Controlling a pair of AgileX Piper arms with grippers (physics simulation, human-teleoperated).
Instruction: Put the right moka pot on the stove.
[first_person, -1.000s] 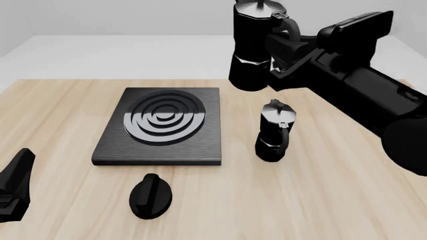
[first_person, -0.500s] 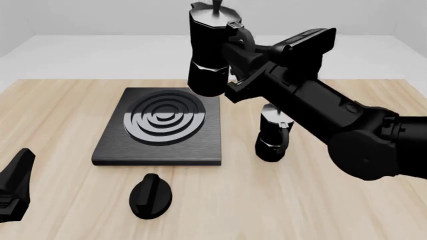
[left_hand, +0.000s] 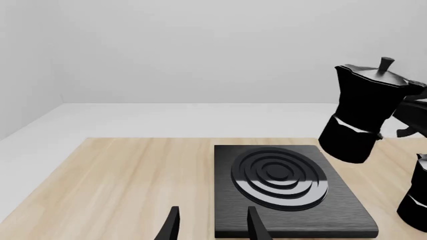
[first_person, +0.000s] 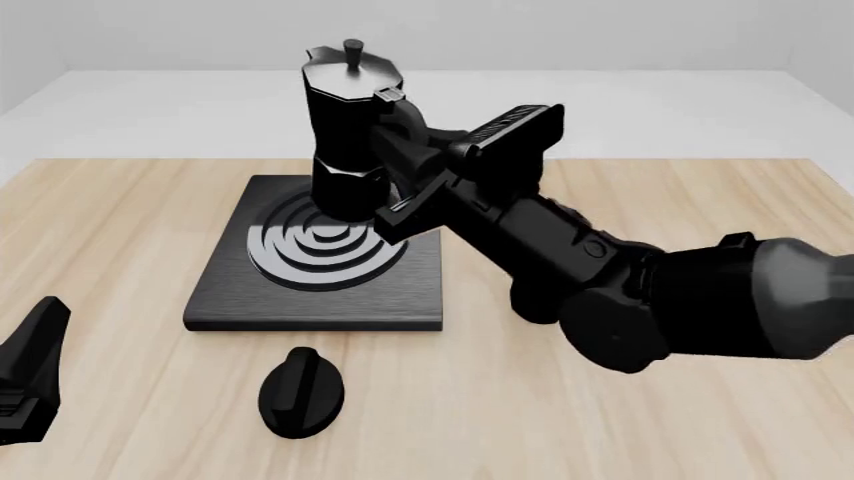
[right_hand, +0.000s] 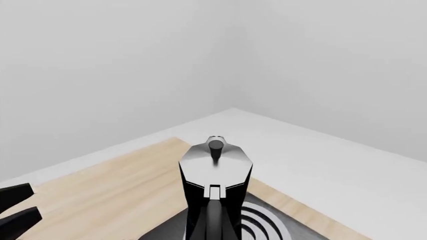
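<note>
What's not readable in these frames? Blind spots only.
- Right gripper: front view, fingers hidden behind the held moka pot and its handle; right wrist view shows no fingers either.
- Second moka pot: cut by the left wrist view's edge; hidden behind the right arm in front view.
- Gap between held pot and stove: unclear in every view.

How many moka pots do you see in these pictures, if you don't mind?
2. One moka pot hangs in the right gripper above the stove; the other pot stands on the table right of the stove, hidden by the arm from the front.
</note>
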